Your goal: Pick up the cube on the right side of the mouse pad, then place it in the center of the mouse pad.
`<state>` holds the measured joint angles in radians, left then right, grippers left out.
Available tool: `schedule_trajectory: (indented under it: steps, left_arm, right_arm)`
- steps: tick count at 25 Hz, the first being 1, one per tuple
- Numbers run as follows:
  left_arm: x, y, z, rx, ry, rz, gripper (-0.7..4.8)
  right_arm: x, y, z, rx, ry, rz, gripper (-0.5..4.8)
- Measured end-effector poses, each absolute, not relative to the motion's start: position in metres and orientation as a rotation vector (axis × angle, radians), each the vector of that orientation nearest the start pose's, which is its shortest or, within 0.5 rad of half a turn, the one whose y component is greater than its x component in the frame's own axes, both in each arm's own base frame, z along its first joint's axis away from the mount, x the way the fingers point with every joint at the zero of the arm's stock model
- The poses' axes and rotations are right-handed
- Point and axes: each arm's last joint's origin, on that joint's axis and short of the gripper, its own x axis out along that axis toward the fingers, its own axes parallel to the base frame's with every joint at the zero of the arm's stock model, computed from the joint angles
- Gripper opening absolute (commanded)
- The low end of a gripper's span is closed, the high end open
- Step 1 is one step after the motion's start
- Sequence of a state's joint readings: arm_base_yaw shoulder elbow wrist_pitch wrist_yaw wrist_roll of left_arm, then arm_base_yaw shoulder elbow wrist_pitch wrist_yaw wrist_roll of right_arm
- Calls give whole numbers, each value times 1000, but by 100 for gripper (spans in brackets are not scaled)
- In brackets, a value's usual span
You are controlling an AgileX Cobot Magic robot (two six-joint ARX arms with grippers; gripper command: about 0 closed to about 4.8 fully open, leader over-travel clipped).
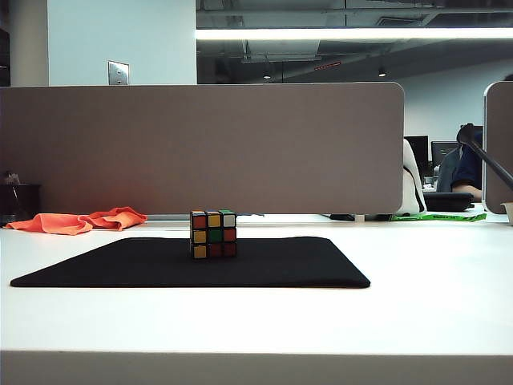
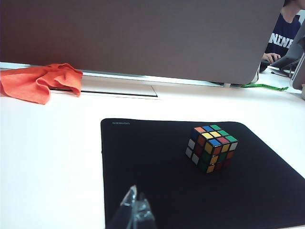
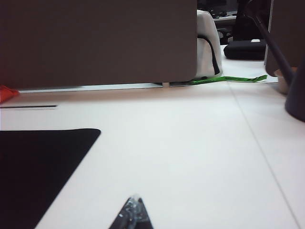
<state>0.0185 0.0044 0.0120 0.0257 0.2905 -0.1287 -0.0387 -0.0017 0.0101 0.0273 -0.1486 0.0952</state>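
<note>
The cube point(image 1: 213, 233) stands on the black mouse pad point(image 1: 120, 265), near its middle, with nothing touching it. In the left wrist view the cube point(image 2: 211, 148) sits on the mouse pad point(image 2: 143, 157), well ahead of my left gripper point(image 2: 136, 198), whose fingertips meet in a point over the pad's near edge, shut and empty. My right gripper point(image 3: 135, 200) is shut too, over bare white table beside the corner of the mouse pad point(image 3: 33, 167); the cube is out of that view. Neither gripper shows in the exterior view.
An orange cloth point(image 1: 80, 220) lies at the back left of the white table, in front of a grey partition point(image 1: 200, 144). A green strip point(image 1: 439, 216) and a dark slanted bar point(image 1: 489, 160) are at the far right. A person sits behind the partition.
</note>
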Motion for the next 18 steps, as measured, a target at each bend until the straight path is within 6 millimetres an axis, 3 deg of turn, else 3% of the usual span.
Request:
schedule_trajectory:
  steps: [7,18]
  left_arm:
    - [96,-6,170,-123,-15,-271,-6]
    - [96,-6,170,-123,-15,-270,-6]
  right_arm:
    - [97,6,169,65,-37,-34,-6]
    - [97,6,166,-5,-12,-24,-6]
